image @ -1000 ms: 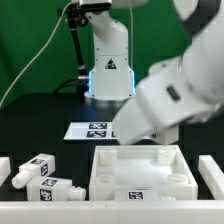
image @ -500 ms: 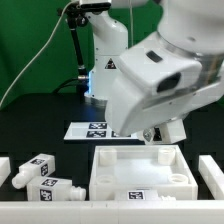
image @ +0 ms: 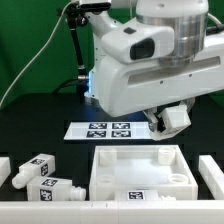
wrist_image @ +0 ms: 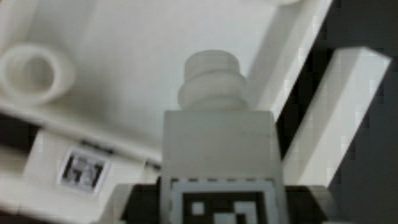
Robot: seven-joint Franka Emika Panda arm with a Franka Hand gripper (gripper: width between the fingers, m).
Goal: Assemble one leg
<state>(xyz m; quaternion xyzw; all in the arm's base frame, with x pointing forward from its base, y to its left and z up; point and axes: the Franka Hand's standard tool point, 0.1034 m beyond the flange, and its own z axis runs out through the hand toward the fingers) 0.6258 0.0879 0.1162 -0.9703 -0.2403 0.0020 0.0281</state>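
My gripper (image: pixel 166 119) is shut on a leg (image: pixel 174 116), a chunky white post with a black-and-white tag, and holds it in the air above the far right part of the white square tabletop (image: pixel 140 171). In the wrist view the leg (wrist_image: pixel 217 120) fills the middle between the dark fingers (wrist_image: pixel 135 203), and its narrower screw end (wrist_image: pixel 214 76) points toward the tabletop (wrist_image: pixel 143 90). A corner hole (wrist_image: pixel 36 72) of the tabletop shows to one side of the screw end. Two more legs (image: pixel 35 168) (image: pixel 56 187) lie on the table at the exterior view's left.
The marker board (image: pixel 110 129) lies on the black table behind the tabletop. White furniture parts lie at the exterior view's far left (image: pixel 4 165) and far right (image: pixel 212 172). The robot's base (image: pixel 92 70) stands at the back before a green backdrop.
The arm has swung slightly toward the exterior view's right and risen. The wrist has turned, so the held leg now shows under it at the right.
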